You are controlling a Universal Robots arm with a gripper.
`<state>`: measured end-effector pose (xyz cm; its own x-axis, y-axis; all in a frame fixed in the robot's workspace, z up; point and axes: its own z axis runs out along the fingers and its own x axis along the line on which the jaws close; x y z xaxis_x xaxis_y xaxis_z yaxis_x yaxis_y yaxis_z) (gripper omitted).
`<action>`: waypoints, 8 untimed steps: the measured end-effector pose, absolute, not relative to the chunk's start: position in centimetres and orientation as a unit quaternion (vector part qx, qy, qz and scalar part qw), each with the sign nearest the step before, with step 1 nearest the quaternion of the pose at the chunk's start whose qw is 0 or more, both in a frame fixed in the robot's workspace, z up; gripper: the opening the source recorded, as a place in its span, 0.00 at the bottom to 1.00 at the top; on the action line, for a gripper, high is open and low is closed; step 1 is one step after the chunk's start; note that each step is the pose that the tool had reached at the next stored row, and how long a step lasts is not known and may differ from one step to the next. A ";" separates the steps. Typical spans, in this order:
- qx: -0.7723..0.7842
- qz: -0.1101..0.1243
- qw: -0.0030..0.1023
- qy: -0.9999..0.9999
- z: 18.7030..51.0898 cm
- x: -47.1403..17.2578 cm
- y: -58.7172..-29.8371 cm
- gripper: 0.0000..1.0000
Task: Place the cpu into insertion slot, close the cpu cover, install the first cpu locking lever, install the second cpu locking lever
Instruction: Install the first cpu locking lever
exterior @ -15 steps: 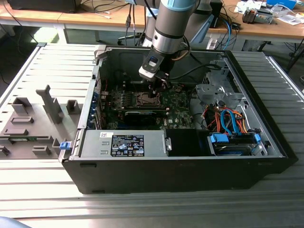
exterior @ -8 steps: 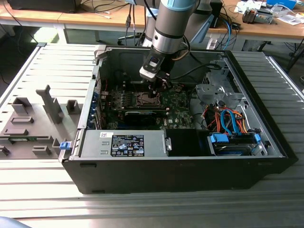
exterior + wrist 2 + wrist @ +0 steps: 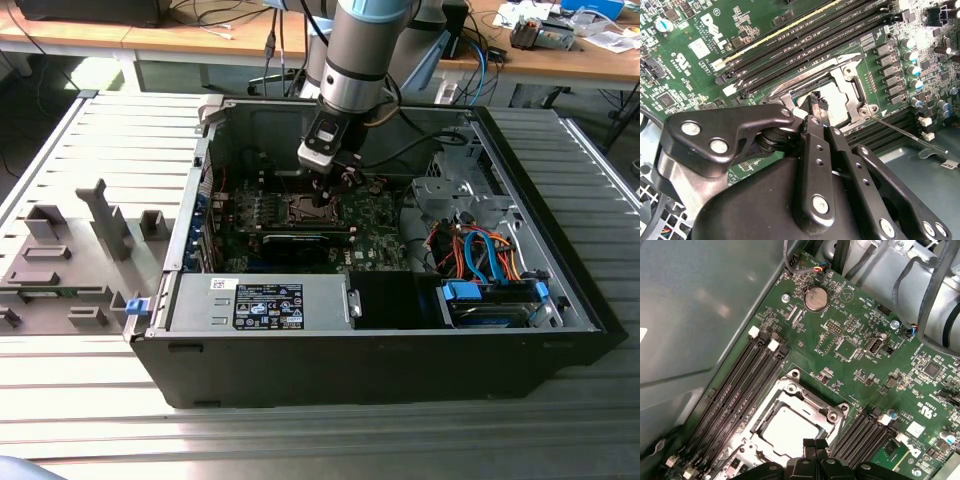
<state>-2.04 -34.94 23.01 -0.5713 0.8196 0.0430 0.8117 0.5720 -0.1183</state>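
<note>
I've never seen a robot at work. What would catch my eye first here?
In the exterior view, the grey robot arm reaches down into the open computer case. In the first wrist view its black tool hangs, shut, just over the silvery cpu, which lies framed by the metal cpu cover on the green circuit board.

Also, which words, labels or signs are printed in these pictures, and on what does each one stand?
Black label on the grey metal box, exterior view: print too small to read.
White sticker beside it: too small to read.
White logo lettering on the green circuit board, second wrist view: present, not transcribed here.
Tiny white component codes across the board: too small to read.
</note>
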 end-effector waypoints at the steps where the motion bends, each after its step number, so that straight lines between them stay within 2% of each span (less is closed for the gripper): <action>1: -0.458 0.043 0.046 -0.887 23.0 -2.0 -34.9 0.11; 8: -0.442 0.044 0.046 -0.895 23.0 -2.0 -34.9 0.11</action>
